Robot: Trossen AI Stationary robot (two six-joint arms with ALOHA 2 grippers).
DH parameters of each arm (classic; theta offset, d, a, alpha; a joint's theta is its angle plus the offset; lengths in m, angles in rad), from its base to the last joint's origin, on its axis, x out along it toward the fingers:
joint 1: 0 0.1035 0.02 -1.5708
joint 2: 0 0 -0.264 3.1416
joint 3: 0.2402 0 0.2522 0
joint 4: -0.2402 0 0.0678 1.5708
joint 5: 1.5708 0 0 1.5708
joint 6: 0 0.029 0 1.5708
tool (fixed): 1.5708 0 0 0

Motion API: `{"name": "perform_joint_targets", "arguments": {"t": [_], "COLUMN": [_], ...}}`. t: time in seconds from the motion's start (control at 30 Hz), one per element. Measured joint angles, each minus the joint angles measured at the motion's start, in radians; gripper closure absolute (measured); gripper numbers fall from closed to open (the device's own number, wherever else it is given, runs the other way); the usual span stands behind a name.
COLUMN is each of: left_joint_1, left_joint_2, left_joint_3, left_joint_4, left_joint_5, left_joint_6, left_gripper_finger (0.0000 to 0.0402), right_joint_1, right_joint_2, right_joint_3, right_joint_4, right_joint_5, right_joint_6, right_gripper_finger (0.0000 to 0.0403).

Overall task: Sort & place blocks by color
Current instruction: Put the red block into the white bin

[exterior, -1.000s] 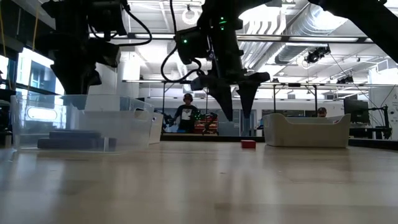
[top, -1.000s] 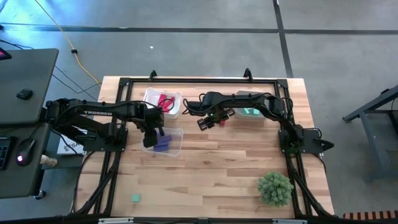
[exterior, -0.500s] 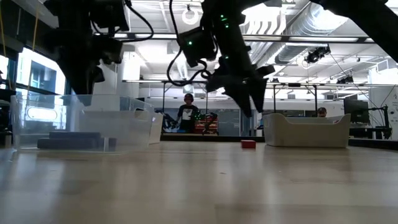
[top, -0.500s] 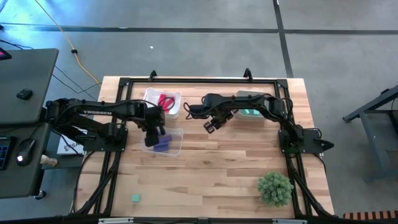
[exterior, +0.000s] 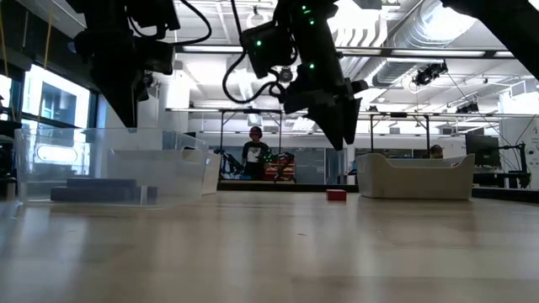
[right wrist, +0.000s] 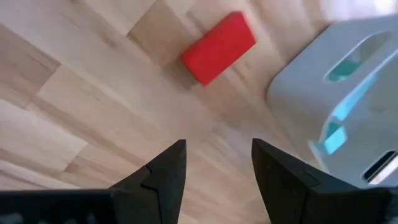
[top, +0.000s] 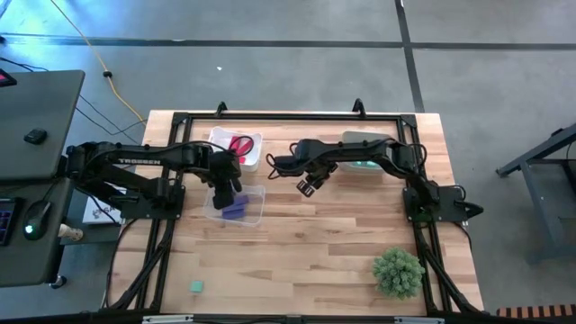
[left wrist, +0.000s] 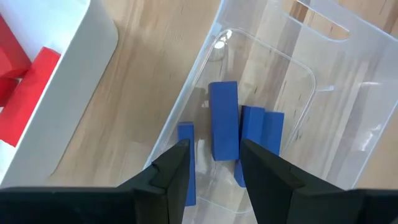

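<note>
My left gripper point(top: 222, 198) point(left wrist: 214, 168) hangs open, pointing down over the clear bin point(top: 259, 205), where purple blocks point(left wrist: 224, 121) lie flat on the bottom. My right gripper point(top: 307, 187) point(right wrist: 217, 168) is open above bare table, holding nothing. A red block point(right wrist: 217, 46) point(exterior: 336, 194) lies flat on the wood just beyond its fingers, beside the greyish-white bin point(right wrist: 298, 93) that holds teal blocks point(top: 363, 163). More red blocks point(top: 240, 147) sit in a white bin point(top: 219, 144). A teal block point(top: 196, 286) lies alone near the table's front edge.
A bushy green plant ball point(top: 398, 271) stands at the near right. A black frame rail point(top: 288, 115) runs around the table. The three bins sit in the far half; bare wood stretches across the middle and near side. People show in the room behind.
My right gripper has rolled about its own axis and drifted slightly to the right and up, staying above the table. My left gripper has shifted a little toward the far edge over the clear bin. No block has moved.
</note>
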Motion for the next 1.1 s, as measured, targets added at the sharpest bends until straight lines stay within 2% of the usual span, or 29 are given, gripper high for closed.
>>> {"name": "perform_joint_targets", "arguments": {"t": [0.3, 0.63, 0.87, 1.1], "left_joint_1": [0.0, 0.0, 0.0, 0.0], "left_joint_2": [0.0, 0.0, 0.0, 0.0], "left_joint_3": [0.0, 0.0, 0.0, 0.0], "left_joint_4": [0.0, 0.0, 0.0, 0.002], "left_joint_5": [0.0, 0.0, 0.0, -0.038], "left_joint_6": [-0.023, -0.034, -0.034, -0.049], "left_gripper_finger": [0.0271, 0.0271, 0.0271, 0.0271], "right_joint_1": [0.011, 0.013, 0.012, 0.013], "right_joint_2": [-0.044, -0.243, -0.44, -0.58], "right_joint_3": [-0.011, -0.32, -0.495, -0.602], "right_joint_4": [0.006, 0.067, 0.193, 0.314], "right_joint_5": [0.082, 0.078, 0.048, 0.022], "right_joint_6": [-0.055, -0.045, 0.07, 0.216], "right_gripper_finger": [0.0233, 0.0233, 0.0233, 0.0233]}}
